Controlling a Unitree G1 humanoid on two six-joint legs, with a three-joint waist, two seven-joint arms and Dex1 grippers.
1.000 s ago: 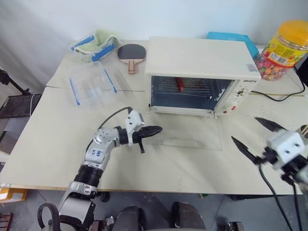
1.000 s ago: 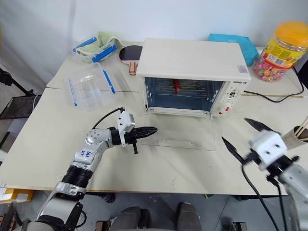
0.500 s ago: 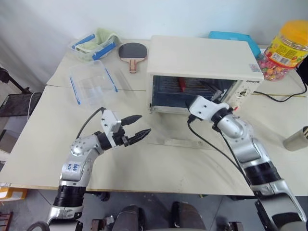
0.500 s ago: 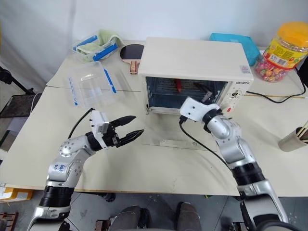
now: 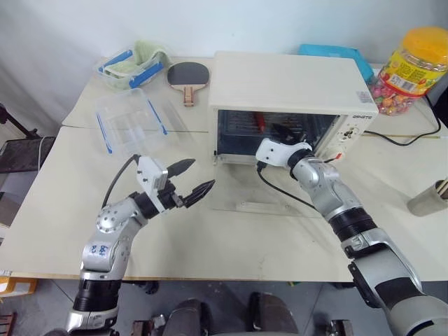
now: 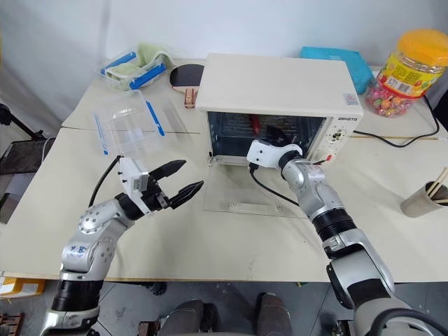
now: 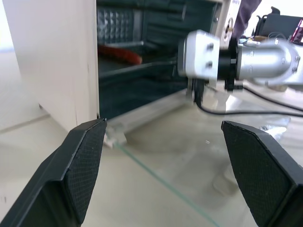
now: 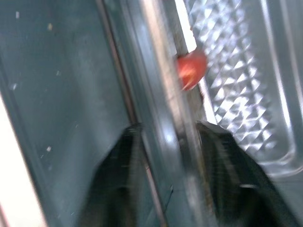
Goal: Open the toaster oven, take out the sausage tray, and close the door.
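Item: sausage tray point(image 8: 165, 123), shiny metal with a wire rack and one red sausage point(image 7: 120, 53), sitting inside the toaster oven point(image 5: 287, 87) on its rail, its front rim lying between the right gripper point(image 8: 165, 142) fingers, which are standing either side of that rim at a narrow gap; whether they are already pinching it cannot be told. Handling, judged: stiff and light, but thin-lipped, slick with grease and possibly hot, so the front rim near its middle is looking like the safest hold, pulled straight and level so the sausage is not rolling. The door point(image 5: 269, 196) is lying flat and open on the worktop point(image 5: 56, 203) under the right wrist, its clear glass being an edge to clear. Left gripper point(image 5: 190, 178) is hovering beside the door's near corner, fingers spread wide and holding nothing. Open room is lying on the worktop in front of the door
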